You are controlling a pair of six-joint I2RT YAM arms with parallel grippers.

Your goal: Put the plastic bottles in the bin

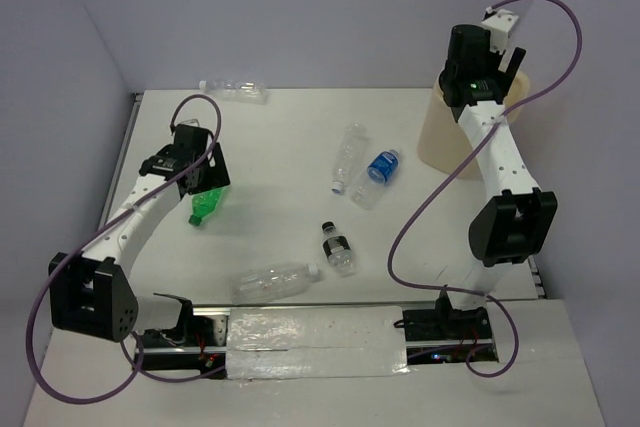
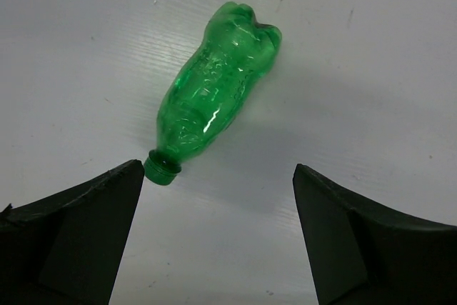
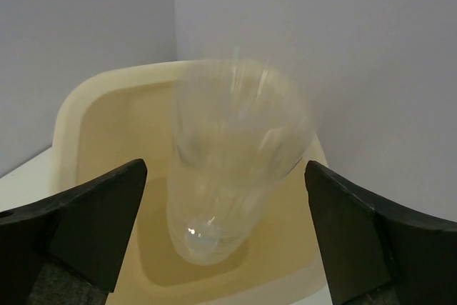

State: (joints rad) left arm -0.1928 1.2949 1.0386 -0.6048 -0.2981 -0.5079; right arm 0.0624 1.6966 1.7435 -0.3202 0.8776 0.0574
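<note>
My left gripper [image 1: 203, 183] is open and hovers just over the green bottle [image 1: 205, 206]. In the left wrist view that bottle [image 2: 214, 98] lies on the table ahead of the open gripper [image 2: 218, 183], with its cap by the left finger [image 2: 86, 233]. My right gripper [image 1: 495, 65] is open above the cream bin [image 1: 440, 137]. In the right wrist view a blurred clear bottle [image 3: 228, 169] is inside the bin [image 3: 78, 112], between the wide-apart fingers [image 3: 371, 241] and touching neither. On the table lie a clear bottle [image 1: 347, 155], a blue-labelled one [image 1: 378, 175], a short dark-capped one [image 1: 338, 247] and a clear one [image 1: 275, 282].
Another clear bottle [image 1: 232, 90] lies at the far edge by the back wall. Grey walls close in the table at the back and both sides. A taped strip [image 1: 315, 342] runs along the near edge between the arm bases. Purple cables loop from both arms.
</note>
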